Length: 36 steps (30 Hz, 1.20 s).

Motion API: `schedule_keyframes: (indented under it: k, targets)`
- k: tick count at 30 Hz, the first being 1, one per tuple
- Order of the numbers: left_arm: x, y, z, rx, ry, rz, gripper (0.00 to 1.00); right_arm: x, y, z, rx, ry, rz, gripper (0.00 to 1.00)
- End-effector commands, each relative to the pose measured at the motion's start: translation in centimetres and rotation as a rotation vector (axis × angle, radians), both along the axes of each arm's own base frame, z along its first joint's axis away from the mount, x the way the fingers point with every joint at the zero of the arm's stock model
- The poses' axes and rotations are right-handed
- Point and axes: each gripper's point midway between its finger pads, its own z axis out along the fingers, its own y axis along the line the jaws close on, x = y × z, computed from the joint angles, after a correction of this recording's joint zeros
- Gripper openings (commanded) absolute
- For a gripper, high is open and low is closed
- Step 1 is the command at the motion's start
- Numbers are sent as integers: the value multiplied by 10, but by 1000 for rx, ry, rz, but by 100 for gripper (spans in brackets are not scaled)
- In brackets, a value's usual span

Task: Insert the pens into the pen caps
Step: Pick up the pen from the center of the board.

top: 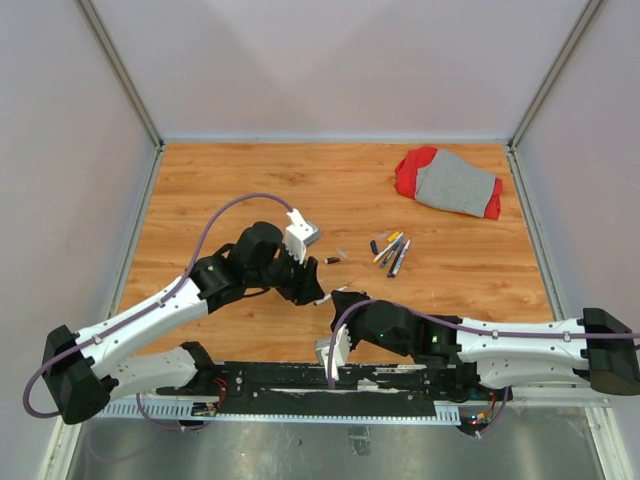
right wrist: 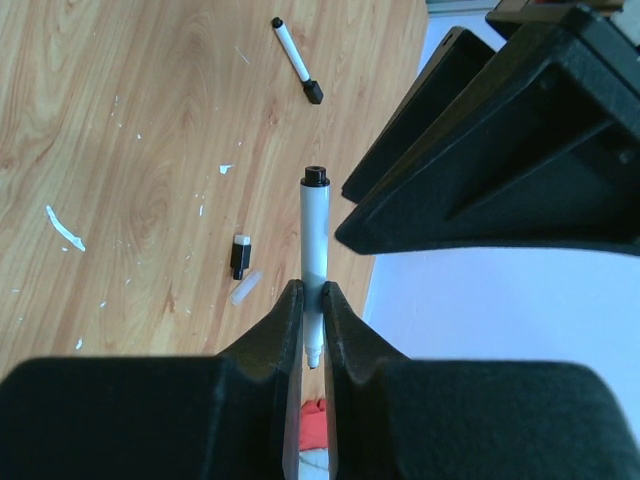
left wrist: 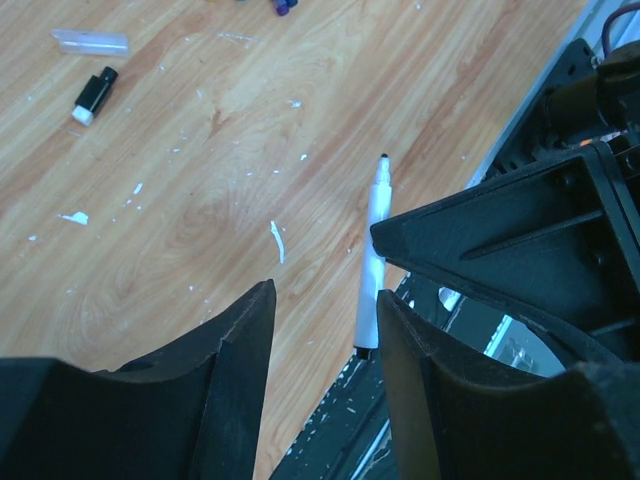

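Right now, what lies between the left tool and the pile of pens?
A small dark pen cap lies there on the wood, clearest in the top view.

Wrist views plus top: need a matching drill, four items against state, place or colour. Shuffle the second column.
Items
1. right claw
2. left claw
3. cloth
4. black cap

Descriptions
A. lying loose beside a clear scrap
B. open, holding nothing
C. red and grey, far right corner
D. shut on a white pen

Pairs: 1-D, 2-B, 3-C, 4-A
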Motion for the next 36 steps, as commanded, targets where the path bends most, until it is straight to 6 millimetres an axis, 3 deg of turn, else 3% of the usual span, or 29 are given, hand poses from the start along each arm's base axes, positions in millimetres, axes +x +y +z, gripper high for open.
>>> schedule_keyframes:
  k: [1,22,31,36]
  targets:
    - [-1,-13,7,6,-23,-14,50,1,4,8,-7,-60,6,0]
    - [-7,-17,-13,114,-2,-80,36,2,4,11,-2,-81,7,1]
    - [-1,-13,-11,128,-27,-48,1,2,6,16,24,-84,13,3]
    - [3,-9,-5,125,-66,-25,0,1,6,23,53,-85,16,14]
